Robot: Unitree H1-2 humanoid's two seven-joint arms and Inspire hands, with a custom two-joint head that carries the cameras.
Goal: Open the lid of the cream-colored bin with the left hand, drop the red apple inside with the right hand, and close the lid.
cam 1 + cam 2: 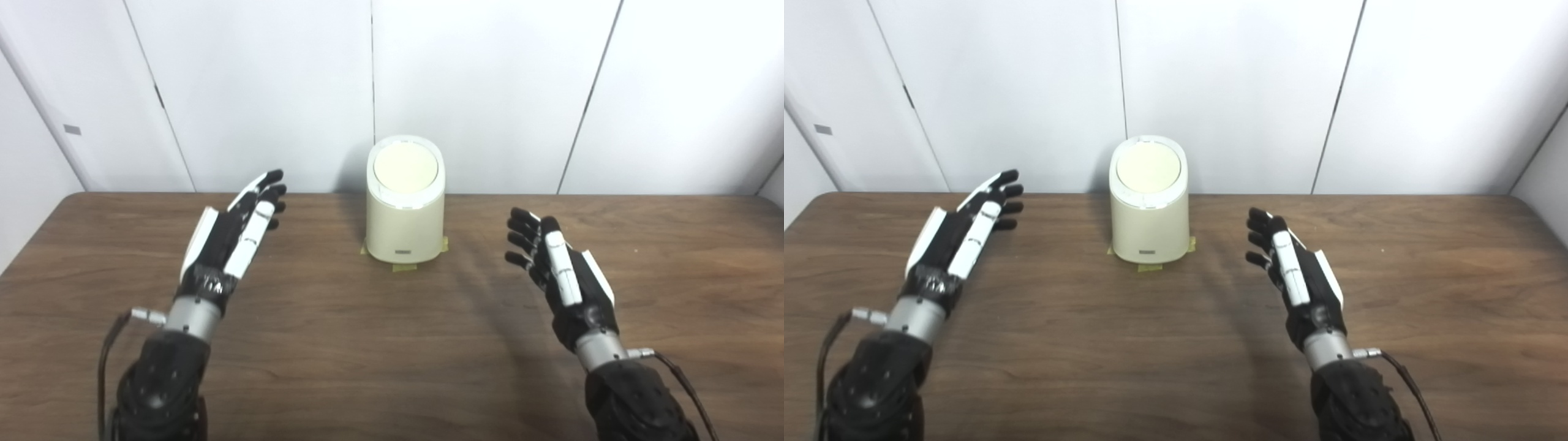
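Robot hands point(229, 236) point(1301, 275) spread, empty; bin point(405, 202) lid point(405, 165) down.

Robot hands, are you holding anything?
No. The left hand and right hand are both open and empty, away from the cream-colored bin.

Bright, even overhead light — soft shadows on table point(343, 343), mild blur, glare on wall point(490, 79).

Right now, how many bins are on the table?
1: the cream-colored cylindrical bin, lid closed, stands at the wooden table's far edge, centered between both open hands.
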